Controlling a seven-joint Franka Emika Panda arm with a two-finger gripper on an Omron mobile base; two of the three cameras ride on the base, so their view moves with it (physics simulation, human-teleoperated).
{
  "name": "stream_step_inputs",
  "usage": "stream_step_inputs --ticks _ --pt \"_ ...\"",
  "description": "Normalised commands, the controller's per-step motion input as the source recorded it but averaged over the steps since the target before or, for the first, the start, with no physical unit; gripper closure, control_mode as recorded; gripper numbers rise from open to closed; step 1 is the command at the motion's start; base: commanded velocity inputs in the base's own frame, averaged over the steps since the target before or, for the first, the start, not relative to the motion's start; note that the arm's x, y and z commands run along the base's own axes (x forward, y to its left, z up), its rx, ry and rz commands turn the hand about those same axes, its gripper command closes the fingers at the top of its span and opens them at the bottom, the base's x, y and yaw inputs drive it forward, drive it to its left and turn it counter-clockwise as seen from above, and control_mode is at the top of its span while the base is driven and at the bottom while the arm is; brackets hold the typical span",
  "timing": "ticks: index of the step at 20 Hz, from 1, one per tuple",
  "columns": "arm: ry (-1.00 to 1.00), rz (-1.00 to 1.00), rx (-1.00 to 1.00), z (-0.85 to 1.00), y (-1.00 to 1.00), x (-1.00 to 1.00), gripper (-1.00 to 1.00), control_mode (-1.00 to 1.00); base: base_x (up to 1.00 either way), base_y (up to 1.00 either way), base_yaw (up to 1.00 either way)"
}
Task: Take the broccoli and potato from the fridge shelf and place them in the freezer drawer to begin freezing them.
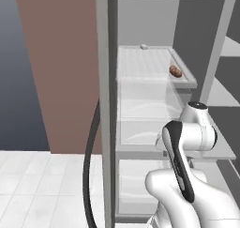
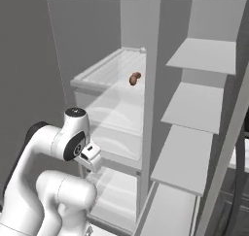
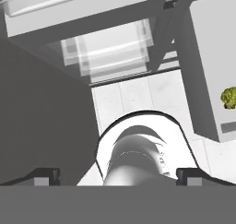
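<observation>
With our pincer (image 3: 118, 176) spread wide and empty, we must rise well above to the ribbed fridge shelf (image 1: 140, 65) and straddle the potato (image 1: 176, 71) squarely.

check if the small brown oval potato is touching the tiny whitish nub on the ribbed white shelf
Apart. In the left base view the small brown oval potato lies near the ribbed white shelf's right edge, while the tiny whitish nub sits at the back, bare shelf between them.

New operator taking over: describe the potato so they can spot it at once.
Inside the open fridge, find the ribbed translucent fridge shelf near the top. The potato lies by its right rim: a brown oval, unlike the tiny whitish nub at the back.
</observation>
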Motion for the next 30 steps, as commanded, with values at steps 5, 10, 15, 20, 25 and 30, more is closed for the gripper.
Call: stream_step_inputs --ticks 5,10,15,20,25,30 --pt "0.00 0.00 0.00 0.00 0.00 0.00 -1.00 1.00 0.66 0.19 -0.14" --pt "0.00 0.00 0.00 0.00 0.00 0.00 -1.00 1.00 0.01 0.13 -0.05" --pt "-0.12 0.00 0.00 0.48 0.00 0.08 -1.00 -1.00 -0.02 0.01 0.00" --pt "-0.25 0.00 0.00 1.00 -0.10 0.43 -1.00 -1.00 0.00 0.00 0.00" --pt "-0.31 0.00 0.00 1.00 -0.22 0.33 -1.00 -1.00 0.00 0.00 0.00" --pt "-0.33 0.00 0.00 0.85 -0.17 0.11 -1.00 -1.00 0.00 0.00 0.00"
